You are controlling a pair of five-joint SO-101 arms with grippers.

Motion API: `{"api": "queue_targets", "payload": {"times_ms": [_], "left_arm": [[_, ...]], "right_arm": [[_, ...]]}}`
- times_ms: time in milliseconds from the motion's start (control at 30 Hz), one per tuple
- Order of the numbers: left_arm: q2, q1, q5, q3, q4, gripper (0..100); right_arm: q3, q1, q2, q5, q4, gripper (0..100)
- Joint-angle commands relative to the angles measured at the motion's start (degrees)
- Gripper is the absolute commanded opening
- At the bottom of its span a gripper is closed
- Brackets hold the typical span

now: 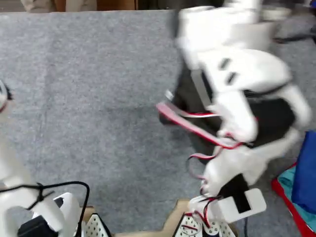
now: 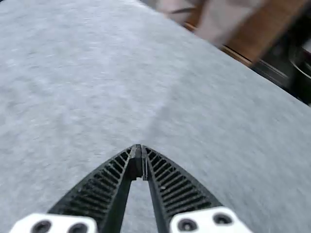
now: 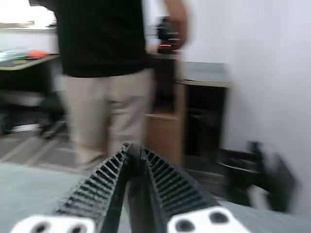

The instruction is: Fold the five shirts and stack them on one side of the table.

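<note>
A small heap of shirts lies at the table's right edge: a blue one (image 1: pixel 307 168) on top, teal (image 1: pixel 289 178) under it and red (image 1: pixel 285 196) at the bottom. My right arm (image 1: pixel 237 94) is raised high above the right half of the table, just left of that heap. Its gripper (image 3: pixel 134 154) is shut on nothing and points out over the far edge into the room. My left arm (image 1: pixel 29 210) sits at the near left corner. Its gripper (image 2: pixel 139 162) is shut with nothing in it, well above the bare grey surface (image 2: pixel 97 87).
A grey felt-like cover (image 1: pixel 98 98) spans the whole table, with a faint crease (image 2: pixel 160 114) ahead of the left gripper. The arm bases (image 1: pixel 197 224) and their cables stand along the near edge. Furniture stands beyond the far edge.
</note>
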Motion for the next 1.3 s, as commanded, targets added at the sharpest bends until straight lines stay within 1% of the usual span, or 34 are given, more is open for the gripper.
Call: {"api": "queue_targets", "payload": {"times_ms": [0, 100, 200, 267, 367, 400, 467, 533, 600, 733, 867, 967, 1100, 1167, 1267], "left_arm": [[0.0, -9.7, 0.4, 4.6, -6.2, 2], [0.3, -15.8, 0.2, 9.9, -10.7, 2], [0.7, -19.1, 0.2, 15.4, -13.6, 2], [0.7, -20.0, 0.1, 18.1, -14.7, 2], [0.7, -19.9, 0.1, 20.7, -14.9, 2], [0.7, -19.8, 0.1, 21.3, -14.9, 2], [0.7, -18.8, 0.2, 22.0, -14.8, 2], [0.7, -17.4, 0.2, 22.9, -14.8, 2], [0.7, -15.2, 0.3, 24.0, -14.6, 2], [0.3, -10.5, 0.4, 26.0, -14.2, 2], [0.2, -5.2, 0.2, 26.5, -8.6, 2], [0.6, 0.1, 0.2, 27.6, -4.4, 2], [0.3, 4.6, 0.2, 28.9, -2.0, 2], [0.3, 5.7, 0.1, 29.1, -0.9, 2], [0.3, 8.4, 0.0, 29.1, 1.7, 2]], "right_arm": [[3.6, -16.7, -1.3, -0.4, -11.2, 0.5], [6.2, -27.9, -1.3, -0.1, -17.5, 0.5], [7.3, -36.5, -1.3, -0.1, -20.7, 0.5], [7.2, -39.3, -1.4, -0.2, -22.0, 0.5], [7.1, -39.5, -1.9, -0.3, -22.2, 0.5], [7.1, -38.6, -2.2, -0.3, -21.8, 0.5], [7.1, -34.2, -3.3, -0.8, -19.9, 0.5], [7.4, -29.6, -4.2, -3.7, -18.6, 0.5], [7.6, -22.8, -4.4, -5.4, -16.5, 0.5], [8.3, -9.5, -4.4, -5.4, -10.4, 0.5], [14.5, 1.0, -4.4, -4.5, -8.4, 0.5], [23.1, 5.2, -4.4, 0.1, -9.1, 0.5], [38.6, 8.7, -4.4, 6.4, -11.4, 0.5], [45.8, 10.3, -4.4, 8.5, -13.5, 0.5], [56.0, 12.3, -4.4, 9.3, -19.3, 0.5]]}}
